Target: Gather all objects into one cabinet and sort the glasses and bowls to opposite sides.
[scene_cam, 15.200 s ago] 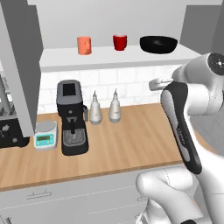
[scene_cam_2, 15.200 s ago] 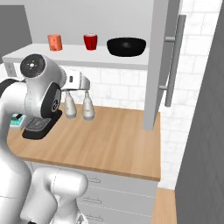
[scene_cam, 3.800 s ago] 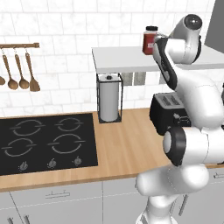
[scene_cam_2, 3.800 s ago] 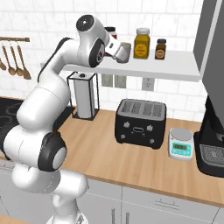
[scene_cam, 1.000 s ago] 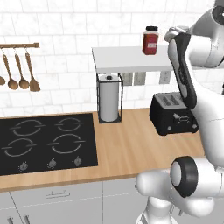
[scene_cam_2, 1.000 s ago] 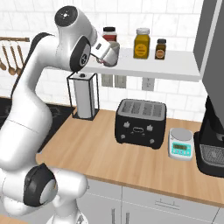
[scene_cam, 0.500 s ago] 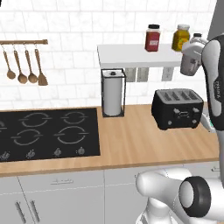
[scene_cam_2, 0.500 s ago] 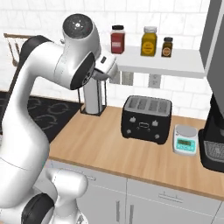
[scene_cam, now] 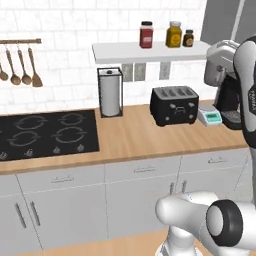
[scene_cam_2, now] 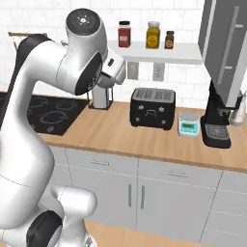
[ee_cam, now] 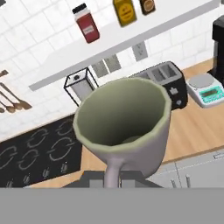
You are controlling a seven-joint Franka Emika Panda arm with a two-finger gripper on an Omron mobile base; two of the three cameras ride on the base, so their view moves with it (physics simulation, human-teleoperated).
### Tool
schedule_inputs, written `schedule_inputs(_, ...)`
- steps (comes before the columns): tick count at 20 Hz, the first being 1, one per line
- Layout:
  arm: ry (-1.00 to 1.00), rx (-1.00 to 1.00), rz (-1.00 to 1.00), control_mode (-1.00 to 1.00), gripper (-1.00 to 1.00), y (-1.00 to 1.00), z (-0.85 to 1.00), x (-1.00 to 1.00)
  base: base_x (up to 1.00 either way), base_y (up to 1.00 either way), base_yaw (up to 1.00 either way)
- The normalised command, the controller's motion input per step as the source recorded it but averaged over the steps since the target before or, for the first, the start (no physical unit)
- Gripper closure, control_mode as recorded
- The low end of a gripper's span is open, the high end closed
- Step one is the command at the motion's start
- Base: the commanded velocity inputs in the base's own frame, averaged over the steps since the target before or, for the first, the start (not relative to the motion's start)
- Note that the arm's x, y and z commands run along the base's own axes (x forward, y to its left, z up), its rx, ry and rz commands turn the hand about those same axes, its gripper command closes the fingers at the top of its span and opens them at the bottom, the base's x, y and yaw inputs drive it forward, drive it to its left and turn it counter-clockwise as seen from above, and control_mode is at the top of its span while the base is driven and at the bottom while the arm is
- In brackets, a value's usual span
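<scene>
We see the gripper (ee_cam: 114,177) at the bottom centre of the hand view, clenched on the handle of the grey cup (ee_cam: 122,118). The cup rises from the fingers and opens wide toward the camera across the middle of the frame, its mouth tilted toward us, and its inside looks empty. Behind the cup, across the upper part of that view, runs the white shelf (ee_cam: 131,41) with the red jar (ee_cam: 86,24), the yellow jar (ee_cam: 124,11) and a small dark jar (ee_cam: 148,4) standing on it in a row. In the right base view the arm arches through the left and upper centre of the frame, and the hand ends just below the left end of the shelf. The black toaster (scene_cam_2: 153,108) sits on the wooden counter (scene_cam_2: 116,132) at mid frame. The small scale (scene_cam_2: 188,124) is to its right, with the coffee machine (scene_cam_2: 219,120) further right. The grey cabinet door (scene_cam_2: 226,43) with its long bar handle fills the upper right corner. In the left base view the paper towel holder (scene_cam: 110,92) stands at the centre and the black hob (scene_cam: 45,132) lies at the left.
</scene>
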Motion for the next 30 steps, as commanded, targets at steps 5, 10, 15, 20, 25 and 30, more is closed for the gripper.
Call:
schedule_inputs(5, 0.0, 0.0, 0.0, 1.0, 1.0, 0.0, 0.0, 0.0, -0.32, 0.0, -0.54)
schedule_inputs(10, 0.0, 0.0, 0.0, 1.0, 1.0, 0.0, 0.0, 0.0, -0.36, 0.0, -0.59)
schedule_inputs(15, 0.0, 0.0, 0.0, 1.0, 1.0, 0.0, 0.0, 0.0, -0.4, 0.0, -0.62)
schedule_inputs(20, 0.0, 0.0, 0.0, 1.0, 1.0, 0.0, 0.0, 0.0, -0.27, -0.08, -0.56)
schedule_inputs(25, 0.0, 0.0, 0.0, 1.0, 1.0, 0.0, 0.0, 0.0, 0.06, -0.59, -0.12)
schedule_inputs(30, 0.0, 0.0, 0.0, 1.0, 1.0, 0.0, 0.0, 0.0, 0.32, -0.72, 0.0)
